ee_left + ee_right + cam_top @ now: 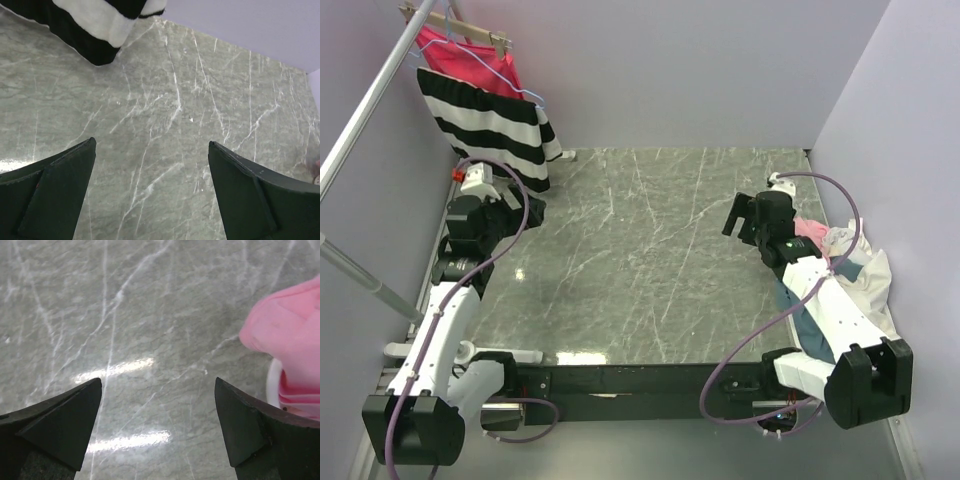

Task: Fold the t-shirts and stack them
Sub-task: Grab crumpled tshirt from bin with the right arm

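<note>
At the right edge of the grey marble counter (650, 250), crumpled soft cloth t-shirts (865, 275) lay heaped, pink, white, slate-blue; left hand (151, 141), right hand (157, 380) splayed, empty.

Colour and pattern record:

- Worktop (640, 240): grey-green marble with fine white veining and pale glare patches.
- Left claw (151, 143) and right claw (157, 382): matt black fingers.
- Left arm (440, 330) and right arm (840, 320): white shells with black joints.
- Cable (858, 215): mauve.
- Striped garment (490, 125): broad black and white bands.
- Red-pink garment (470, 62): bright, plain.
- Pink t-shirt (290, 335): soft pastel, no print.
- White t-shirt (872, 280): plain.
- Slate-blue t-shirt (802, 322): dusty, dark, mostly covered.
- Walls (700, 70): pale lilac.
- Rail (370, 100): grey metal.
</note>
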`<state>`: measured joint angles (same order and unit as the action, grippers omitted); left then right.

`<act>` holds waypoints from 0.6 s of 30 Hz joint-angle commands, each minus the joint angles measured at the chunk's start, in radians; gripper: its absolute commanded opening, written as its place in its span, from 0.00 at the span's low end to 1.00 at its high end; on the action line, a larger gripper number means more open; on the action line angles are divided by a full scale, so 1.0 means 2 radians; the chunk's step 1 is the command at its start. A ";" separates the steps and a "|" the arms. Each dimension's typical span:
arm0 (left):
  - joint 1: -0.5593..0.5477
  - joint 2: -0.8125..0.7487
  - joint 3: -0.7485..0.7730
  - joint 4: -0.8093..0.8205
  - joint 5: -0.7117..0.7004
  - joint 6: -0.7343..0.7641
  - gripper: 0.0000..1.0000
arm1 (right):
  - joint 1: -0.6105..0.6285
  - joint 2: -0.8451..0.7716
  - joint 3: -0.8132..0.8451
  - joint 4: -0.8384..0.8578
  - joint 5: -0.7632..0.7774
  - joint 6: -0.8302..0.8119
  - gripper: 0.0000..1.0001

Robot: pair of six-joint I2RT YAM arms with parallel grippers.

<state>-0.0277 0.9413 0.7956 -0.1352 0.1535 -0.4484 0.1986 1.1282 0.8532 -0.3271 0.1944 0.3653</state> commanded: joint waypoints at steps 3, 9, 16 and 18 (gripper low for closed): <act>-0.005 -0.004 0.054 -0.001 -0.009 -0.008 0.99 | -0.001 -0.010 0.028 -0.031 0.143 0.036 1.00; -0.005 -0.005 0.031 0.048 0.117 -0.006 1.00 | -0.004 -0.052 0.009 -0.051 0.236 0.054 1.00; -0.005 0.027 0.014 0.077 0.172 -0.003 1.00 | -0.061 -0.108 -0.033 -0.022 0.248 0.032 1.00; -0.005 0.036 0.011 0.082 0.180 -0.005 0.99 | -0.080 -0.095 -0.032 -0.031 0.240 0.031 1.00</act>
<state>-0.0341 0.9844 0.8379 -0.0441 0.4271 -0.4583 0.1020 0.9184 0.8093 -0.4038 0.6434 0.4438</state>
